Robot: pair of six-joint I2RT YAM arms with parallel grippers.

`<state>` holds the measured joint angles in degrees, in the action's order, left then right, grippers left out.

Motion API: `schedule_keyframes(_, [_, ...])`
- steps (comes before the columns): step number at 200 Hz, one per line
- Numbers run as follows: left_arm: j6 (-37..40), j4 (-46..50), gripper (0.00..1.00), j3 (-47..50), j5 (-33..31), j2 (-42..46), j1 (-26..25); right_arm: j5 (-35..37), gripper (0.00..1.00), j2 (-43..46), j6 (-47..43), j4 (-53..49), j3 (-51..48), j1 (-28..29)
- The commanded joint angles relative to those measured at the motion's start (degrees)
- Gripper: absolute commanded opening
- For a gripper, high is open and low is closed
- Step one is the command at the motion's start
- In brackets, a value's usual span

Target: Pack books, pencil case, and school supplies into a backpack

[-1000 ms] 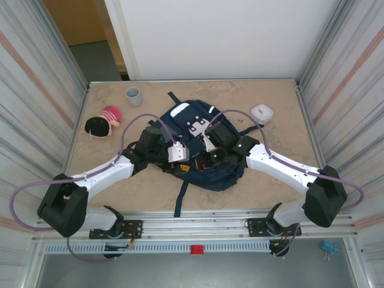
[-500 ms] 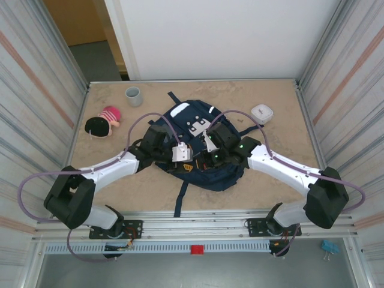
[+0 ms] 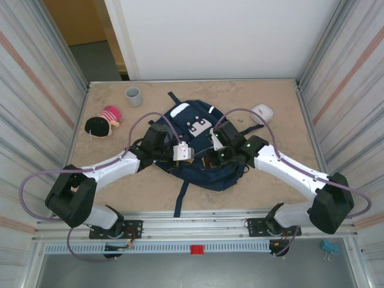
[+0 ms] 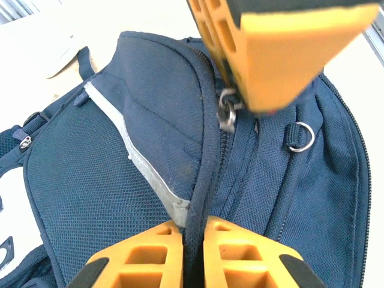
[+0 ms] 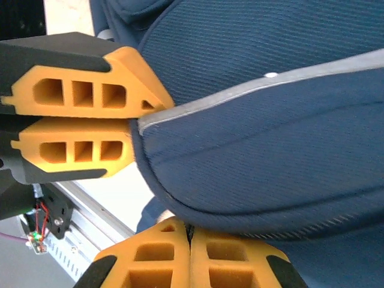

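Note:
The navy backpack (image 3: 198,147) lies flat in the middle of the table, and both arms reach onto its lower half. My left gripper (image 4: 193,231) is shut on a dark piped seam of the backpack (image 4: 150,138), beside a grey stripe. It also appears in the right wrist view as the left gripper (image 5: 135,117), pinching the pocket's edge. My right gripper (image 5: 190,231) is shut with a thin dark strip between its pads. In the left wrist view its orange fingers (image 4: 282,48) sit right at the metal zipper pull (image 4: 228,113). The books and pencil case are out of view.
A grey cup (image 3: 133,95) stands at the back left. A pink and black soft item (image 3: 102,124) lies by the left wall. A small white box (image 3: 262,113) sits at the back right. A backpack strap (image 3: 180,201) trails toward the near rail.
My left gripper has shut on the backpack's seam. The right arm has shifted slightly toward the right wall, still shut.

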<state>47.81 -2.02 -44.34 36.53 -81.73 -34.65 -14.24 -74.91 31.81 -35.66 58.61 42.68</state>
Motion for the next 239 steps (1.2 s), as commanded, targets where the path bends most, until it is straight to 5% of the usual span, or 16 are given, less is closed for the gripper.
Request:
schedule_keyframes(1, [-0.2, 1.7, 0.10, 1.0, 1.9, 2.1, 1.6, 7.3, 0.00, 1.7, -3.8, -9.0, 1.4, -2.3])
schedule_keyframes(39, [-0.1, 2.8, 0.10, 0.7, 3.6, 2.4, 1.8, 3.6, 0.00, 0.2, -5.0, -4.6, 0.1, -2.4])
schedule_keyframes(68, [-0.9, 2.4, 0.10, 0.6, 4.9, 2.9, 1.8, 0.2, 0.25, -0.4, -4.8, 1.2, -1.8, -2.3])
schedule_keyframes(132, [-2.1, 1.1, 0.10, 1.1, 5.4, 4.1, 1.9, -0.1, 0.36, -2.1, -4.9, 2.4, -3.3, -3.0])
schedule_keyframes(175, [-2.1, 2.0, 0.10, 1.7, 3.5, 4.6, 2.9, 1.8, 0.00, -0.7, -5.6, -0.2, -4.1, -3.9])
schedule_keyframes(239, [-0.1, 9.6, 0.12, 2.0, -4.6, 7.6, 6.2, 0.0, 0.00, 3.1, -14.1, -4.3, -4.5, -12.0])
